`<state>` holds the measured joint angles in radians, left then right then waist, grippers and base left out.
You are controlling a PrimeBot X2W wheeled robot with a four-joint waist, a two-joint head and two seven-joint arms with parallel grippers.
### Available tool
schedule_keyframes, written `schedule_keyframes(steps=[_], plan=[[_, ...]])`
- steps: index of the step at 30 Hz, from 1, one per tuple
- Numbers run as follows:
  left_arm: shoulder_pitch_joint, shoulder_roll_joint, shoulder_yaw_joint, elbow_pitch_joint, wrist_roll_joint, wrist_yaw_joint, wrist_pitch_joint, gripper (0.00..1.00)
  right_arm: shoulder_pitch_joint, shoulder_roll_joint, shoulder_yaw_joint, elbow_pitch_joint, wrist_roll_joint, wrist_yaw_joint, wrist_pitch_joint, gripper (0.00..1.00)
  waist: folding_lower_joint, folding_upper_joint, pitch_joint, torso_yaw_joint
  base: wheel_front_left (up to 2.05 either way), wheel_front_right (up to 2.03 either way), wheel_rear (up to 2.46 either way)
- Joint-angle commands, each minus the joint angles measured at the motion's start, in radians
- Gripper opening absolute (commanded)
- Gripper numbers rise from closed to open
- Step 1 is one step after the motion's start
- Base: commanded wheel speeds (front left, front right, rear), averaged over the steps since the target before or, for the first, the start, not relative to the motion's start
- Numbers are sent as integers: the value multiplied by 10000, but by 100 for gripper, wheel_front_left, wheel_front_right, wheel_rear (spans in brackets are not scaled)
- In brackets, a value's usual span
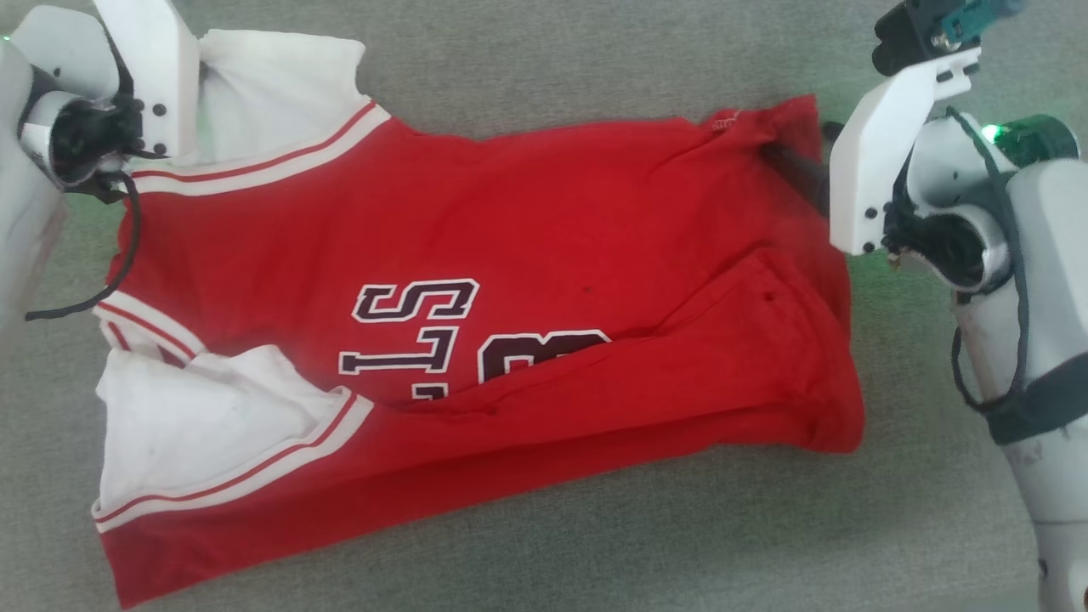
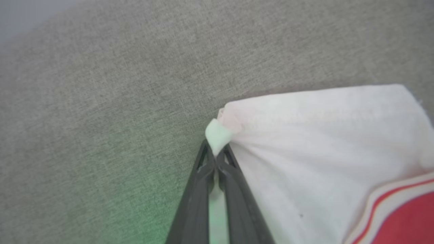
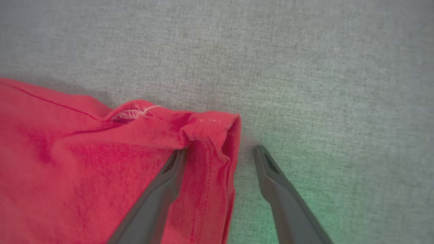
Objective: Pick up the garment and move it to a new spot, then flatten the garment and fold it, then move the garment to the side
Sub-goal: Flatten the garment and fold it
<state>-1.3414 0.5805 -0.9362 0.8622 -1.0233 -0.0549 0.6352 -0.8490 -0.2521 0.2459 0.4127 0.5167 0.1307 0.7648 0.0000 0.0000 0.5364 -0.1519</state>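
Observation:
The garment (image 1: 544,221) lies spread on the grey cloth surface, a red jersey with white sleeves at the left and black lettering partly covered by a fold along its near edge. My left gripper (image 2: 215,152) is shut on the far corner of the upper white sleeve (image 2: 322,142). In the head view its fingers are hidden under the white wrist mount (image 1: 149,76). My right gripper (image 3: 218,154) is open and straddles the red hem corner (image 3: 210,135): one finger (image 3: 174,166) rests on the cloth, the other on the bare surface. A dark finger (image 1: 803,174) shows at the jersey's upper right corner.
The grey fabric surface (image 1: 595,68) runs all round the jersey. A loose black cable (image 1: 119,255) from the left wrist hangs over the jersey's left edge. The right forearm (image 1: 1037,357) stands along the right side.

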Motion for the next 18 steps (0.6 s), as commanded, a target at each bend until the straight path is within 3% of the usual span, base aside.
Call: schedule_keyframes(steps=[1, 2, 3, 12, 18], plan=[[140, -9, -120, 242, 148, -29, -18, 0, 127, 155, 153, 455, 17, 0, 424, 100, 0, 0, 0, 99, 0, 0, 0], [106, -54, -120, 274, 152, -71, -98, 0, 61, 152, 235, 554, 31, 1, 592, 76, 0, 0, -12, 146, 0, 0, 0], [73, -93, -113, 314, 160, -101, -203, 0, -7, 127, 361, 616, 25, 1, 771, 0, 0, 0, -27, 188, 0, 0, 0], [-200, -411, 5, 479, -43, -364, -597, 0, -106, -473, 486, 303, 368, 0, 932, 0, 0, 0, -459, 586, 0, 0, 0], [-182, -445, 44, 271, -187, -401, -307, 0, 202, -1000, 316, -345, 546, 0, 779, 0, 0, 0, -971, 961, 0, 0, 0]])
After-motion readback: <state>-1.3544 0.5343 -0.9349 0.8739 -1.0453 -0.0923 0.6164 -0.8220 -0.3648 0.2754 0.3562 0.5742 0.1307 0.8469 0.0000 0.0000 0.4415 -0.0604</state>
